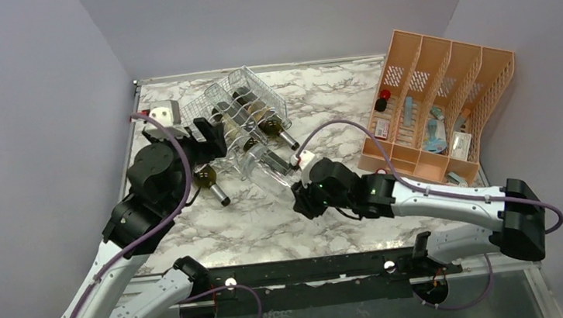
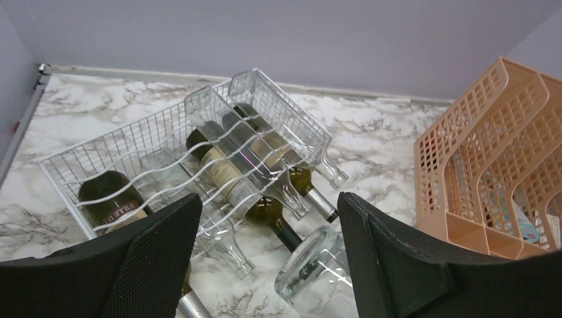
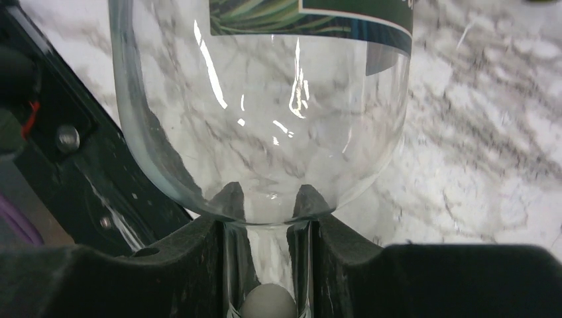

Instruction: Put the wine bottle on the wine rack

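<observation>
Right tool (image 3: 267, 199) clamps wine bottle (image 3: 265, 119) by neck; left tool (image 2: 268, 218) gapes before bottle-crowded wine rack (image 2: 132, 142).

Probably a robotics lab: bare grey walls (image 1: 30, 90) enclose a marble-patterned table (image 1: 270, 230) carrying two robot arms (image 1: 438, 198).

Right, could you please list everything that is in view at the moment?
wine rack: one, silvery-white wire, back left of the table
bottles in rack: several, dark and clear, lying in its tiers
clear bottle: one, green label, in front of the rack
file organizer: one, orange, back right, small items inside
table: one, white marble
left gripper: open, facing the rack
right gripper: shut on the clear bottle's neck
</observation>
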